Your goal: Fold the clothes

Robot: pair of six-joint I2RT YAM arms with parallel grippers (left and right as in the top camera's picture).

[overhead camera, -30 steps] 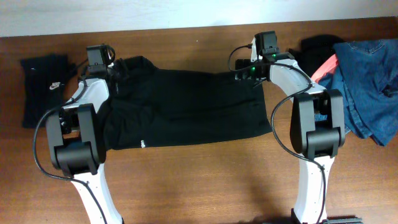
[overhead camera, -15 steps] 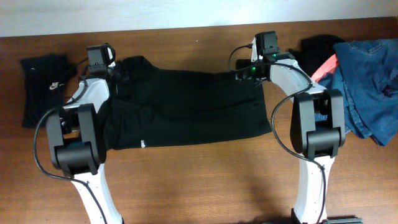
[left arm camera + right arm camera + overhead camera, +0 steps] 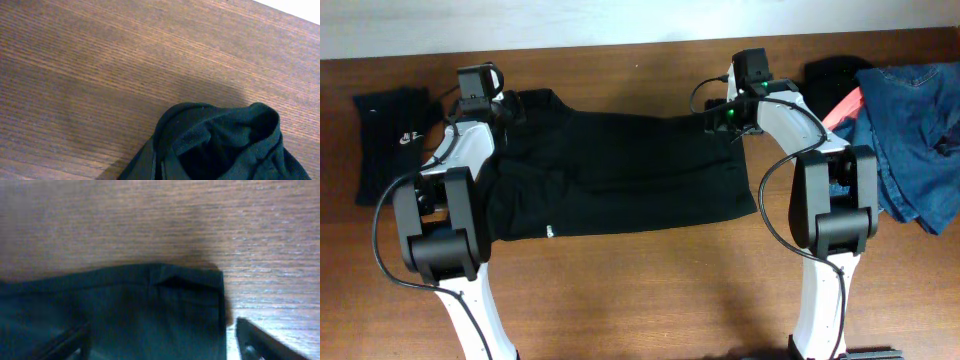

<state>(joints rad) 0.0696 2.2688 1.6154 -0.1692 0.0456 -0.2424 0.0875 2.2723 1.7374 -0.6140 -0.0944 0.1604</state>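
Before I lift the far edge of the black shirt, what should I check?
1. Left gripper shut on the black shirt corner: ok, cloth is bunched at it.
2. Right gripper gripping its corner: not ok, fingers are open either side of the hem corner.
3. Shirt spread flat: not ok, creased on its left half.
4. Denim pile apart from shirt: ok.
5. Folded black piece apart from shirt: ok.
6. Left arm clear of the cloth: cannot tell from overhead.
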